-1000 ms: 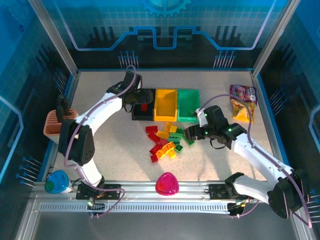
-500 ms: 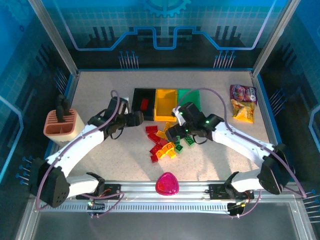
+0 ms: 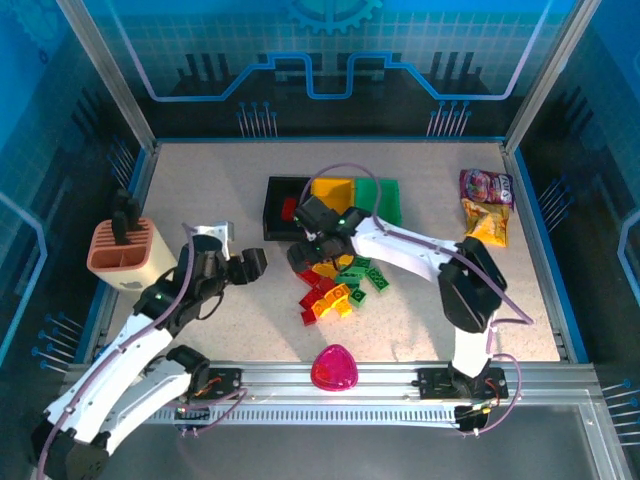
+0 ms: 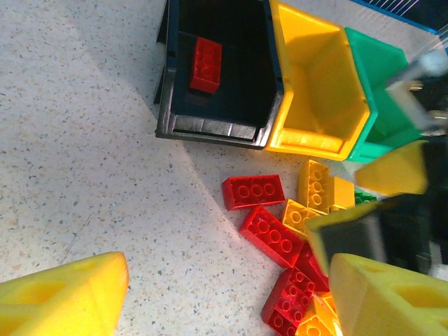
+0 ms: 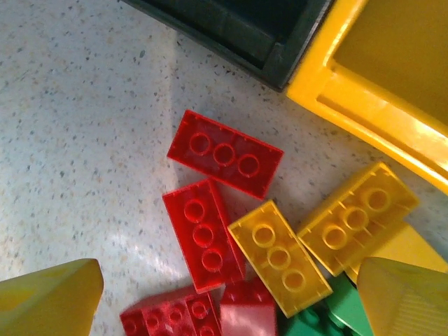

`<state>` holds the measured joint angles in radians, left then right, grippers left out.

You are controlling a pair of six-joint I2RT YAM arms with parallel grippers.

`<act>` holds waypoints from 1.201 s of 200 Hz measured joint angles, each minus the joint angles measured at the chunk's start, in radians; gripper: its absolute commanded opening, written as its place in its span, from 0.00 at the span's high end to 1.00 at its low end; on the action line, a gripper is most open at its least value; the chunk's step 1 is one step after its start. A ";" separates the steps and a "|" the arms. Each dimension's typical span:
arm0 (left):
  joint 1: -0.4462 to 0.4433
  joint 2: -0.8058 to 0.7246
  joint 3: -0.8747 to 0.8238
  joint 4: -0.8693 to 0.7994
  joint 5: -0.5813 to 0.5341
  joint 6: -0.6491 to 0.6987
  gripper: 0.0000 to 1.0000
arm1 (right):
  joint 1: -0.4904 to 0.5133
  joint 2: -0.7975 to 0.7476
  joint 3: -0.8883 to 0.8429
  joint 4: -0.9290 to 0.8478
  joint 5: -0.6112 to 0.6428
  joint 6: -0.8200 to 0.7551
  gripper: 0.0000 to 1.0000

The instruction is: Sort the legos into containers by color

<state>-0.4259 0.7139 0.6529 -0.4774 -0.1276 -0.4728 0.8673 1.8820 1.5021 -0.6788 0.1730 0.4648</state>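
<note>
On the left, the left claw (image 3: 248, 266) is hanging fairly high over the bare table (image 3: 200, 190). It is released, its yellow pads (image 4: 63, 301) standing wide with nothing between them. It is pointing toward the work. Ahead of it and a little to its left the black bin (image 4: 210, 129) is sitting with one red brick (image 4: 206, 64) lying inside, so red looks to be going there. The pile (image 3: 335, 285) is lying ahead of its right pad, red pieces nearest.

The right claw (image 3: 302, 258) is reaching across and hovering over the pile's edge, just short of the black bin's front wall. It too is released and holding nothing, its pads (image 5: 52, 301) spread wide. Directly beneath it two red bricks (image 5: 203, 234) are lying flat, hollow undersides up and touching. A yellow brick (image 5: 278, 257) is lying just beside them, toward its right pad. I'd judge it is lining up on a red one, the black bin being just beyond its fingertips.

Past that claw to the right, the yellow bin (image 4: 311, 143) and green bin (image 3: 388, 198) are sitting side by side, touching, both looking bare inside as far as I can see. Most of the sorting is left to do.
</note>
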 measured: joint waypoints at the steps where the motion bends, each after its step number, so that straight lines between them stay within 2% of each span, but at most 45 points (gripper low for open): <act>1: 0.000 -0.002 0.000 -0.001 0.000 0.000 0.24 | 0.001 0.005 0.003 -0.002 0.000 0.002 0.04; 18: -0.002 -0.044 -0.016 -0.024 -0.006 -0.004 0.24 | 0.010 0.070 0.057 -0.026 0.012 0.031 0.00; 57: -0.003 -0.100 -0.056 -0.058 -0.007 -0.047 0.25 | 0.021 0.187 0.171 -0.071 0.034 0.087 0.00; 143: -0.007 -0.109 -0.067 -0.065 -0.008 -0.057 0.26 | 0.028 0.326 0.278 -0.119 0.073 0.156 0.13; 201: -0.007 -0.121 -0.068 -0.068 -0.011 -0.057 0.27 | 0.031 0.377 0.305 -0.129 0.082 0.165 0.17; 240: -0.007 -0.127 -0.068 -0.069 -0.015 -0.057 0.27 | 0.034 0.406 0.333 -0.133 0.087 0.165 0.28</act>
<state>-0.4332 0.5869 0.5854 -0.5465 -0.1429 -0.5297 0.9012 2.2875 1.8355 -0.8120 0.2600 0.6300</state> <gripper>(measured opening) 0.733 0.761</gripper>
